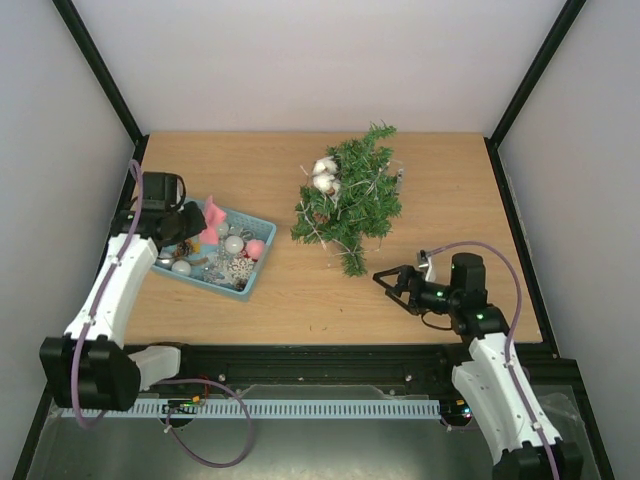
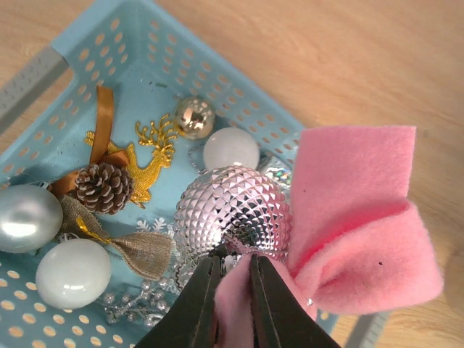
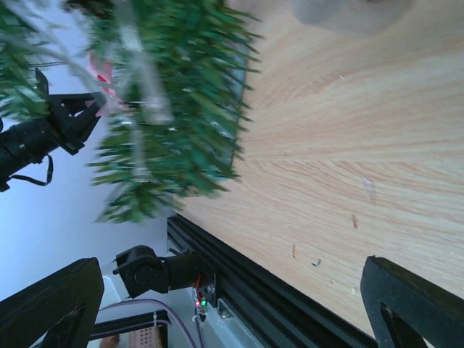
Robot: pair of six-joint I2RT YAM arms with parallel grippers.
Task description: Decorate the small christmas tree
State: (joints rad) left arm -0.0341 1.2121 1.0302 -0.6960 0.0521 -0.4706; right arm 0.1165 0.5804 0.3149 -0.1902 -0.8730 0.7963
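The small artificial christmas tree with bushy dark green needle branches point(image 1: 350, 200) sits on the light wooden table point(image 1: 300, 290) toward the middle rear, well apart from the perforated teal plastic basket point(image 2: 145, 47) on the left, and it already carries a few white fluffy ornaments point(image 1: 325, 177) near its upper left side; from above it looks to be lying tilted instead of standing upright, though the overhead view does not settle that. The left gripper point(image 1: 190, 222) hangs over the basket with its jaws pressed together on the middle of a soft pink felt bow point(image 2: 355, 217), which rests against a silver faceted bauble point(image 2: 232, 210). The right gripper point(image 1: 392, 284) is spread wide and empty, just beside the tree's lower branches. The tree is probably very light and easy to push or tip, its needles soft and springy, so a grip on the branch tips would likely slip or bend them. The stiffer central stem, low down near the base, looks the better place to steady it while the limp, light bow is tucked among the twigs
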